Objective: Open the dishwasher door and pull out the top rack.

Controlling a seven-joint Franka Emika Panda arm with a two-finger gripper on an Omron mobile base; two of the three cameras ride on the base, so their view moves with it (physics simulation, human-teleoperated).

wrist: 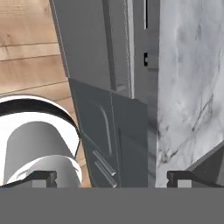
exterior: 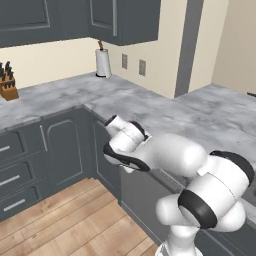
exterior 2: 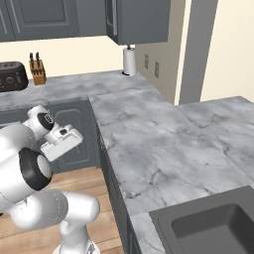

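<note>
Marble-grey counter (exterior 2: pixel 163 144), dark cabinets (exterior: pixel 62 150), wooden floor (exterior: pixel 75 215)

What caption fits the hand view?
Open gripper looks down the closed dishwasher door, marble counter alongside.

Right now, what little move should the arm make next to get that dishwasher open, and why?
Probably lower the open gripper toward the bar handle at the top of the dishwasher door. The door looks shut under the counter edge, and the fingertips stand wide apart with nothing between them, hanging above the cabinet fronts rather than at any handle.
</note>
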